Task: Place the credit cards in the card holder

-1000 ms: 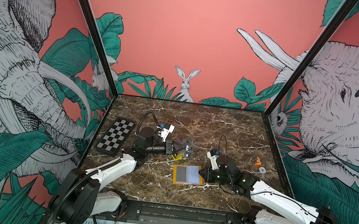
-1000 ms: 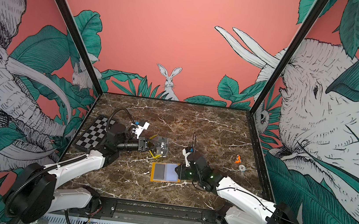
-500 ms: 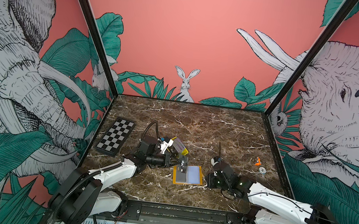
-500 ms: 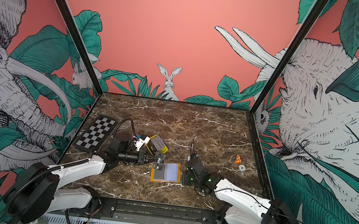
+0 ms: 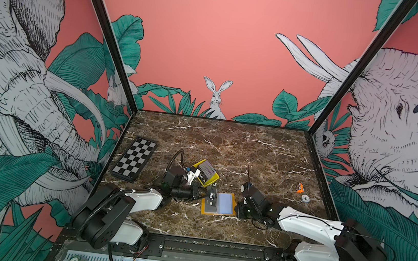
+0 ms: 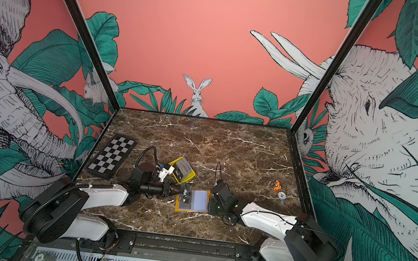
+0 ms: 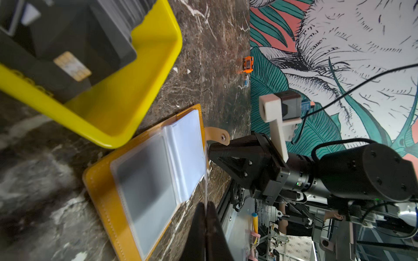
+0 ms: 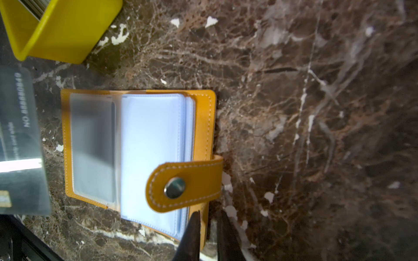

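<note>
Marble tabletop (image 5: 227, 144): my left gripper (image 5: 203, 194) pinches a credit card (image 5: 211, 196) over the card holder's (image 5: 225, 204) near half; right gripper's (image 8: 209, 217) narrow jaws straddle its edge.

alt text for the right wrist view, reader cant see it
An open orange-yellow card holder lies on a brown marble table, clear sleeves showing, its snap tab folded over one page. The right gripper has its fingertips astride the cover's edge near the tab; a blurred dark card and a yellow tray show at the frame's edge.
</note>
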### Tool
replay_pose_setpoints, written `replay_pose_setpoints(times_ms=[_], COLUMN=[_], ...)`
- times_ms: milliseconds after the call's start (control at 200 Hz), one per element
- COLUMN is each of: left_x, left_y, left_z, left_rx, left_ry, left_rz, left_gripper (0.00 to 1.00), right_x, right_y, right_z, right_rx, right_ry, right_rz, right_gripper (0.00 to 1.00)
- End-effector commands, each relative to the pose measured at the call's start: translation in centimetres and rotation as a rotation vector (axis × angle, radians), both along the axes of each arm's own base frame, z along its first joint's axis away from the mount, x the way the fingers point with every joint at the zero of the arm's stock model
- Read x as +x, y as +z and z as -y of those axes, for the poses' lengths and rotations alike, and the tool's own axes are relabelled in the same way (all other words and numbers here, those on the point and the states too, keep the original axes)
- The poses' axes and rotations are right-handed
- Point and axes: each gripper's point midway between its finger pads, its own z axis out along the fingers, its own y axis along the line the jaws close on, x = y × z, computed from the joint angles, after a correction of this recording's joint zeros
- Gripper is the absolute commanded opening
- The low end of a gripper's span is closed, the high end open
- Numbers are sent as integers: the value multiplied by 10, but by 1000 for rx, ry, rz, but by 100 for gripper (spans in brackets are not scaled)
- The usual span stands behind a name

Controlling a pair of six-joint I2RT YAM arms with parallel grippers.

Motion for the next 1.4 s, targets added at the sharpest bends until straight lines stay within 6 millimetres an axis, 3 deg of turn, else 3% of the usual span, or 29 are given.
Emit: replay_pose_setpoints(times_ms=[0,430,855,1395], left_x=[6,-1,2,-5], left_y=[11,-5,-31,-41], left_z=[4,1,8,16], left_rx=[-36,-5,31,34], left_ry=[15,26,63,51], left_rz=[40,22,-29,-74], left_gripper=[0,0,0,0], right_x=[7,7,5,4], right_y=[6,-6,-4,-6], right_z=[-12,-5,-2,1], right_rx=[36,1,-6,-17], right_ry=[1,-29,-38,-39], right_rz=[22,3,9,11], right_gripper=[16,6,6,6])
